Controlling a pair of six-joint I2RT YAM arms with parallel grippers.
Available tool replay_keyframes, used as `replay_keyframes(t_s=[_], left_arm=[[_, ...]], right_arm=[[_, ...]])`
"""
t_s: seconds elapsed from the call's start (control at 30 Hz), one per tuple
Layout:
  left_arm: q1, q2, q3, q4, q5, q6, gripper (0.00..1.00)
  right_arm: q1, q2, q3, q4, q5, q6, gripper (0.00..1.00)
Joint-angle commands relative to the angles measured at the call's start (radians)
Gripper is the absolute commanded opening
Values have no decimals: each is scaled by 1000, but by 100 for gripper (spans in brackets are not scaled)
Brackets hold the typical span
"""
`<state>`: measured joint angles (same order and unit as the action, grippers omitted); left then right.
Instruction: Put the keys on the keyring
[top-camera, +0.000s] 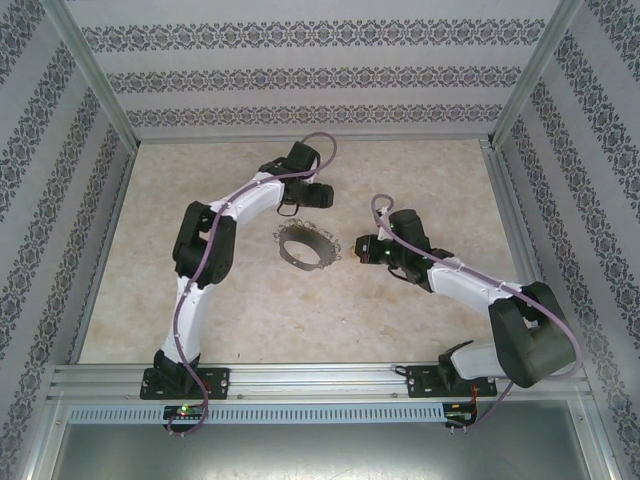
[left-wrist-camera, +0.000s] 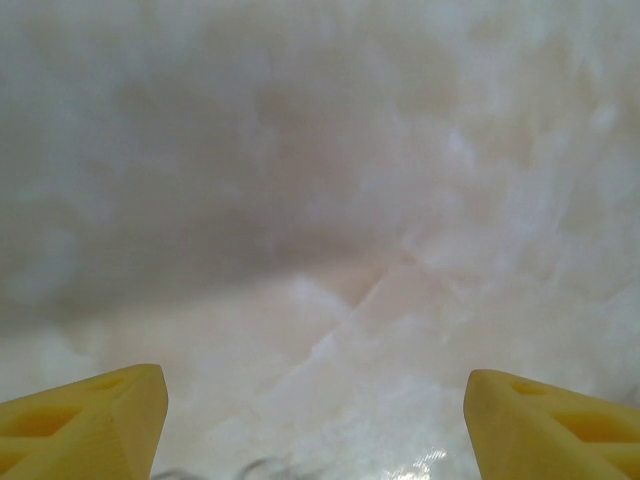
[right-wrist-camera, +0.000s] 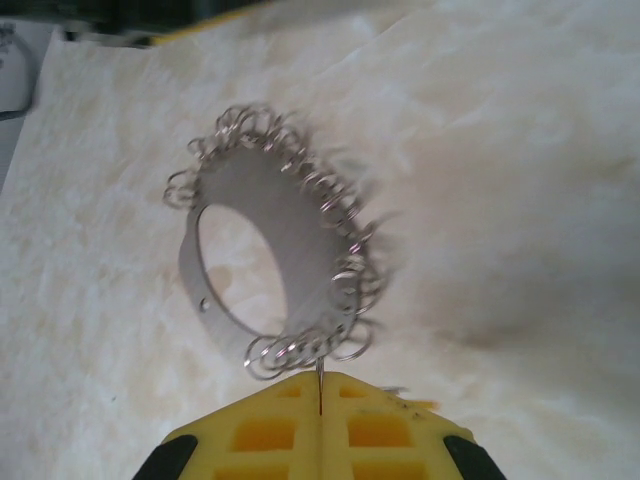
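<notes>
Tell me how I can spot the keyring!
Look at the middle of the beige table, between the left gripper and right gripper. The keyring is the grey metal hoop there. Its rim is fringed with tiny silver loops, like a wreath.

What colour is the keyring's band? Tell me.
Grey, silvery metal keyring, best seen in the right wrist view.

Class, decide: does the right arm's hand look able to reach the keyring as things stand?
Probably yes: the right hand, shut, sits just short of the keyring, with nothing between them.

Patterned walls (top-camera: 300, 70) enclose a beige marbled table (top-camera: 420, 170).
</notes>
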<state>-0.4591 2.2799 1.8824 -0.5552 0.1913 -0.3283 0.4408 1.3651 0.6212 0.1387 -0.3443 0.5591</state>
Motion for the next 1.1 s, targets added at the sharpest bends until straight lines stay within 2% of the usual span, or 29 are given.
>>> replay_keyframes(t_s=[0.0,0.23,0.63,0.87,1.07], left_arm=[[-8,29,35,-114,85,58,78],[-8,29,-39,-83,92,45,77],[-8,-97,-317,20,122,-27,76],[-23,-224,-539,133,166,-141,76],[-101,-299,-681,250,191,-305,76]], right_arm=[[64,21,-6,28,31,45,0],[141,182,69,79,56,101,0],[77,361,180,96,81,142,0],[43,469,277,107,48,142,0],[25,560,367,109,18,146,0]])
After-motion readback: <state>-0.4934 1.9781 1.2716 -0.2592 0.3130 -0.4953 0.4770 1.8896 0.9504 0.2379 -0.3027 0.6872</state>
